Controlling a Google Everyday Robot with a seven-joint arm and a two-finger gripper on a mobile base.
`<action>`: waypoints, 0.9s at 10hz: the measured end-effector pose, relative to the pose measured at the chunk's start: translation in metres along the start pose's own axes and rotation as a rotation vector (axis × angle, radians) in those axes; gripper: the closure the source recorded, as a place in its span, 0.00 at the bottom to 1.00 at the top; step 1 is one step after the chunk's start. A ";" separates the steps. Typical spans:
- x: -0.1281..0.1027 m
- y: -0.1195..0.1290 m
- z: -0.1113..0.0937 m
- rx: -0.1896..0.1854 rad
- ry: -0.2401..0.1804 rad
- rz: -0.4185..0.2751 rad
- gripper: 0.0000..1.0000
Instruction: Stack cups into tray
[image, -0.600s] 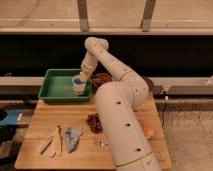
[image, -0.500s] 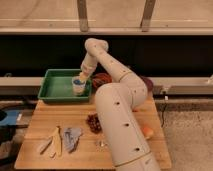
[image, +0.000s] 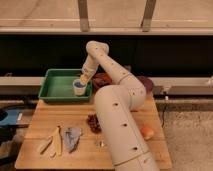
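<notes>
**Cup and gripper barely shifted above the tray**

Camera view: since half a second ago almost nothing has moved. The gripper (image: 84, 79) hangs at the same spot over the right end of the tray (image: 54, 86), and the cup (image: 79, 88) beneath it stands where it stood, or at most a shade lower.

The cup is whitish outside and blue inside. It stands upright on the tray's flat bottom, close to the right wall and towards the front. The gripper's yellowish tip meets the cup's rim on its right side. Whether it is grasping the cup or has let go, I cannot tell. No second cup can be made out.

The arm (image: 118, 77) rises from the foreground, bends high behind the tray and drops down to the cup. The green tray lies at the back left of the wooden table (image: 47, 114). Just beside its right wall, partly behind the arm, is a dark red-brown bowl (image: 103, 80).

Nearer the front lie a pale longish thing and a yellow one, beside a grey-blue cloth-like thing (image: 72, 137). A dark red clump (image: 93, 123) sits next to the arm, and an orange round fruit (image: 147, 132) sits at the right side of the table.
</notes>
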 end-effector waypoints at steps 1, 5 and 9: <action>0.001 0.001 0.001 -0.002 0.004 -0.002 0.30; -0.001 0.005 0.003 -0.005 0.019 -0.019 0.30; -0.009 0.008 -0.023 0.041 -0.029 -0.050 0.30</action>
